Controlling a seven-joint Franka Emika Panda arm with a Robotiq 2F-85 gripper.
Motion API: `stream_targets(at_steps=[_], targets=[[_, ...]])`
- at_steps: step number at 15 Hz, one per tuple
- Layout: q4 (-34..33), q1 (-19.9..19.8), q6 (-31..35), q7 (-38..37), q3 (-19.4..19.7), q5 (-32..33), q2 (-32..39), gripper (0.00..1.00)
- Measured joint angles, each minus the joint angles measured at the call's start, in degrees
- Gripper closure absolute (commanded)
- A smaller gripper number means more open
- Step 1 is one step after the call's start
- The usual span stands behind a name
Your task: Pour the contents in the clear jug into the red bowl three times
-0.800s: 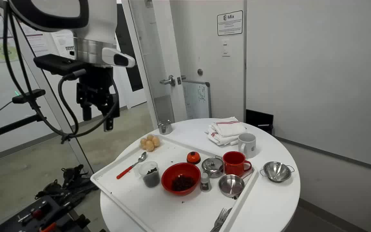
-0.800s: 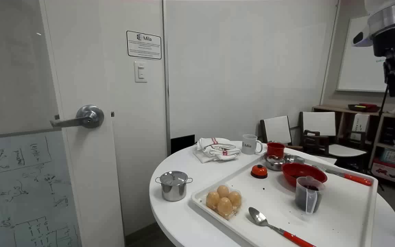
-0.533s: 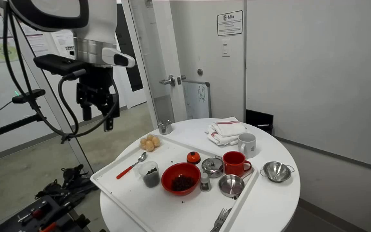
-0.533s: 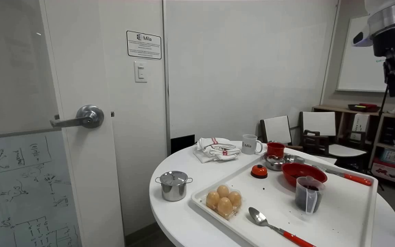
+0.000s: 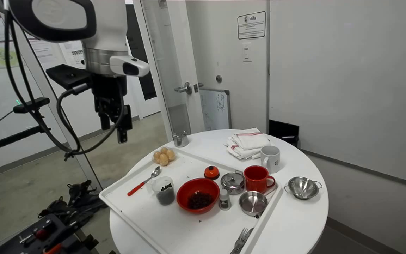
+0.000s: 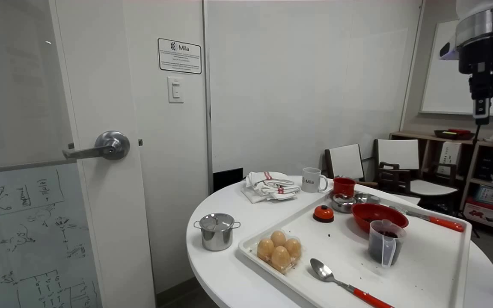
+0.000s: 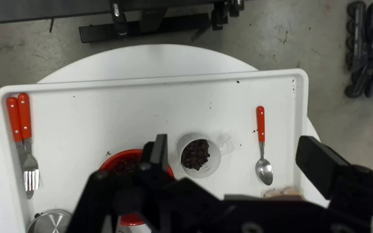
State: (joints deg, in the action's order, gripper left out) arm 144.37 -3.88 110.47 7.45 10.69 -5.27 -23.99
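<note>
Arm (image 5: 108, 30) has swung a little since the earlier frames, by both exterior views; everything on the tray (image 5: 146, 211) lies as it did. Jaws spread wide in the wrist view, well apart from the tray. We find the clear jug (image 6: 385, 244) upright on that tray, just beside the red bowl (image 5: 196, 185). Looking down into the jug, dark beans (image 7: 195, 154) gathered towards one side; more of them in the bowl. Other vessels, same tray: red mug (image 5: 257, 179), lidded steel pot (image 5: 233, 182), shallow steel pan (image 5: 253, 203), small shaker (image 5: 224, 201) next to the bowl, contents too small to tell. Eggs (image 6: 280, 250) in a clear pack near a corner. Spoon (image 7: 261, 147), red-orange handle, near the jug. Stray dark bits (image 7: 238, 82) dot the white surface. Off the tray, on the round white table (image 5: 298, 220), we note a steel colander (image 5: 303, 187), a pale mug (image 6: 311, 179) marked Mila, folded towels (image 5: 248, 141) striped red, and a second steel pot (image 6: 217, 235), lid on. Beyond: door (image 6: 114, 222) with lever handle (image 6: 111, 145), wall sign (image 6: 179, 55), white-backed chairs (image 6: 397, 154).
</note>
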Motion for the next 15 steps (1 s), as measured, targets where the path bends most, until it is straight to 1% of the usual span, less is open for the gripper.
stream_targets(at_steps=[3, 5, 7, 10, 11, 15], targets=[[4.23, -0.03, 9.25, -8.14, -2.90, -4.27, 0.06, 0.00], [7.82, 0.30, 17.17, -14.20, -6.03, -6.71, 0.18, 0.00], [11.63, 1.22, 26.27, -21.50, -10.35, -8.31, 0.45, 0.00], [15.17, 2.21, 39.55, -35.05, -18.82, -8.50, 1.97, 0.00], [15.21, 2.39, 40.44, -36.55, -20.31, -8.38, 2.55, 0.00], [15.10, 2.45, 40.21, -35.61, -18.53, -8.38, 2.64, 0.00]])
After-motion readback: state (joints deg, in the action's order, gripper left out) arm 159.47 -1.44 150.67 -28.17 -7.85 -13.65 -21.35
